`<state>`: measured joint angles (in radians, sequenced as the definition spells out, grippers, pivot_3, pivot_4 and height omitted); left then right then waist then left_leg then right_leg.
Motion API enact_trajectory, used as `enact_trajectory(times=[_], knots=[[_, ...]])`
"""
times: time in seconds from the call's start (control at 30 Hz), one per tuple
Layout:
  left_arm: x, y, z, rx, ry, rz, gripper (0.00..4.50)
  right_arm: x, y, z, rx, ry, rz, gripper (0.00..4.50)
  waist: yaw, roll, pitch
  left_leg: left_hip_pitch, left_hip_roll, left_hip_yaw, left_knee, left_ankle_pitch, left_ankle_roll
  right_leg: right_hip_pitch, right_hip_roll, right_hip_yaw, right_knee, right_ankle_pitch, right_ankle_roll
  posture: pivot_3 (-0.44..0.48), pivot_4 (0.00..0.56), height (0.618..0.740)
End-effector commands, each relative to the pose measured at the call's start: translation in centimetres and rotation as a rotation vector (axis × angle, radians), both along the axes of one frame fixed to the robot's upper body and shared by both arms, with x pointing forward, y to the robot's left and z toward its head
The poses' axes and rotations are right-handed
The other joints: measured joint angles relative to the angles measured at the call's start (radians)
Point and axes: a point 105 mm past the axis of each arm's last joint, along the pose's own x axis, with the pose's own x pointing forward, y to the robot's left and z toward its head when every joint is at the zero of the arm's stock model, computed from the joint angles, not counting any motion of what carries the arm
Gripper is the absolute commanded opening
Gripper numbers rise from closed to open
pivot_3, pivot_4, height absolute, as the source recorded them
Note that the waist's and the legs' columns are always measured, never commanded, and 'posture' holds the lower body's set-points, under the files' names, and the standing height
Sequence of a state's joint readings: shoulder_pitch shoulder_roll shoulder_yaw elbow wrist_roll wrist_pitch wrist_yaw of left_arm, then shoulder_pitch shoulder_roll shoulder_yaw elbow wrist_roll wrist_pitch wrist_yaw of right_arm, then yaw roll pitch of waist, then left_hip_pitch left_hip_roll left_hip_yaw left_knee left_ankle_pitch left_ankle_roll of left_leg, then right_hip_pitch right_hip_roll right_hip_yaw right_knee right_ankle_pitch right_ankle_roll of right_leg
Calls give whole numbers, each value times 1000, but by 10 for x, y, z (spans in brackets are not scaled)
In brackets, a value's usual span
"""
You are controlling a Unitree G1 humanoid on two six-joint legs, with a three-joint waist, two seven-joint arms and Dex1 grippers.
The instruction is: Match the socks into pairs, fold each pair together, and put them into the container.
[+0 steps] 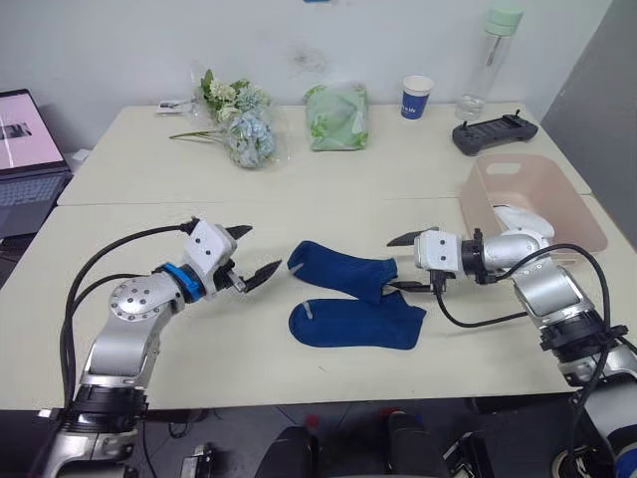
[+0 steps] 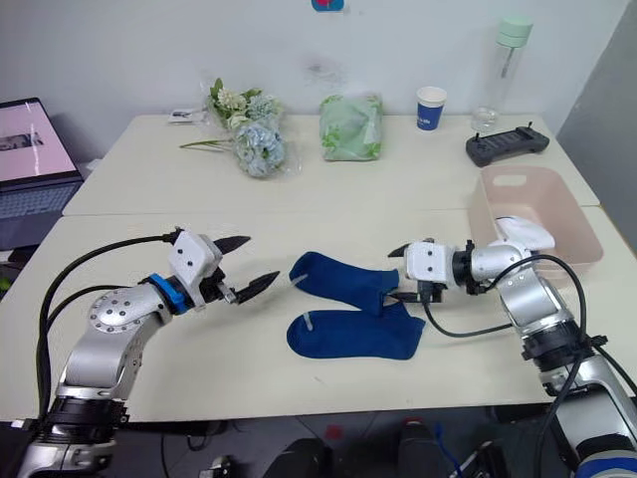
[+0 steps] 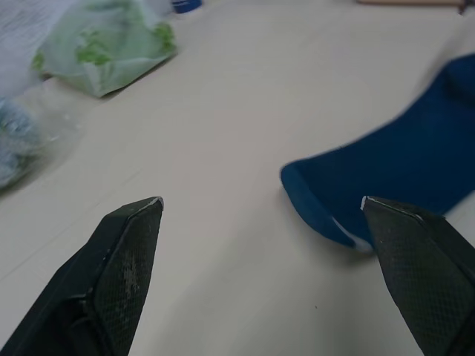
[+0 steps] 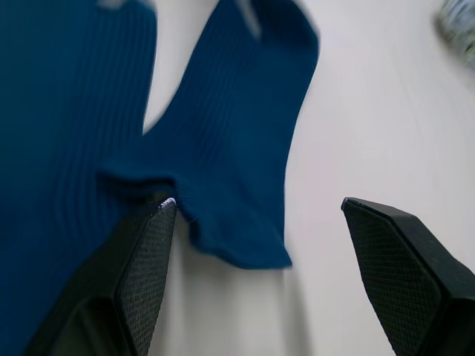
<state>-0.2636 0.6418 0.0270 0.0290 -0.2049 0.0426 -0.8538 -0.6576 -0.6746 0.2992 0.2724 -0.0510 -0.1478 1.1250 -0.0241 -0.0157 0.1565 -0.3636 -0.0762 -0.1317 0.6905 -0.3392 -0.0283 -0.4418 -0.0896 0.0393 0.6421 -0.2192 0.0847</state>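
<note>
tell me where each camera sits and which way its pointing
Left eye view: on the head, looking forward and down over the table; both arms show, with the left gripper and right gripper flanking two navy socks.
Right eye view: beside it, same scene, plus the pink tub.
Left wrist view: along its own open fingers toward one sock's end and the green bundle.
Right wrist view: along its open fingers, over the socks.
Shared: all four show the navy socks.
</note>
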Motion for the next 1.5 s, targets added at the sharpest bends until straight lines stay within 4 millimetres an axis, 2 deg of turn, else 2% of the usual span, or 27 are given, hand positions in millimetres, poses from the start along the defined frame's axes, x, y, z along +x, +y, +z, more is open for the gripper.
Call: enact_trajectory(times=[0.03, 0.2, 0.33, 0.43, 0.6, 0.73, 0.97, 1.1, 1.23, 1.43, 1.47, 1.5], knots=[[2, -7, 4, 36, -58, -56, 4480, 12, -6, 22, 26, -81, -20, 3844, -4, 0, 0, 0, 0, 0, 0, 0, 0, 0, 1, 0, 0, 0, 0, 0, 150, 740], [4, -19, 2, 41, -76, -93, 4480, 7, -4, 12, -9, -61, 30, 3844, -5, 0, 0, 0, 1, 0, -2, 0, 0, -1, 1, 0, 0, 0, 0, 0, 150, 740], [5, -16, 3, 33, -88, -72, 4480, 5, 2, 11, 19, -66, 42, 3844, -5, 0, 0, 0, 1, 0, -1, 0, 0, -1, 1, 0, 1, 0, 0, 0, 150, 740], [3, -14, 2, 37, -86, -69, 4500, 2, 2, 4, 13, -51, 52, 3294, -5, 0, 0, 0, 1, 0, -1, 0, 0, -1, 1, 0, 1, 0, 0, 0, 150, 740], [0, -10, 3, 46, -89, -64, 4500, 4, -3, -1, -10, -62, 50, 1544, -6, 0, 0, 0, 1, 0, -1, 0, 0, -1, 1, 0, 1, 0, 0, 0, 150, 740], [1, -7, 4, 49, -94, -52, 4500, 15, -5, 3, -11, -118, 35, 49, -6, 0, 0, 0, 0, 0, -1, 0, 0, -1, 1, 0, 1, 0, 0, 0, 150, 740], [3, -6, 5, 53, -95, -53, 4500, 33, -6, 4, -43, -208, 14, 49, -8, 0, 0, 0, 0, 0, -1, 0, 0, -1, 1, 0, 1, 0, 0, 0, 150, 740], [2, -8, 5, 72, -95, -75, 4500, 34, -9, -1, -75, -209, 27, 49, -8, 0, 0, 0, 0, 0, -1, 0, 0, -1, 1, 0, 1, 0, 0, 0, 150, 740], [-5, -12, 0, 153, -85, -158, 4500, 33, -15, 1, -93, -234, 42, 946, -9, 0, 0, 0, 0, 0, -1, 0, 0, -1, 1, 0, 1, 0, 0, 0, 150, 740], [-8, -17, -10, 329, -157, -271, 4500, 28, -37, 1, -210, -281, 94, 3073, -7, 0, 0, 0, 0, 1, -2, 0, 0, -1, 1, 0, 1, 0, 0, 0, 150, 740], [-4, -18, -10, 351, -181, -270, 4500, 24, -35, 0, -205, -278, 122, 3306, -8, 0, 0, 0, 0, 1, -2, 0, 0, -1, 1, 0, 1, 0, 0, 0, 150, 740], [0, -19, -9, 377, -214, -267, 4500, 21, -30, -1, -193, -276, 150, 3306, -8, 0, 0, 0, -1, 1, -2, 0, 0, -1, 2, 0, 1, 0, 0, 0, 150, 740]])
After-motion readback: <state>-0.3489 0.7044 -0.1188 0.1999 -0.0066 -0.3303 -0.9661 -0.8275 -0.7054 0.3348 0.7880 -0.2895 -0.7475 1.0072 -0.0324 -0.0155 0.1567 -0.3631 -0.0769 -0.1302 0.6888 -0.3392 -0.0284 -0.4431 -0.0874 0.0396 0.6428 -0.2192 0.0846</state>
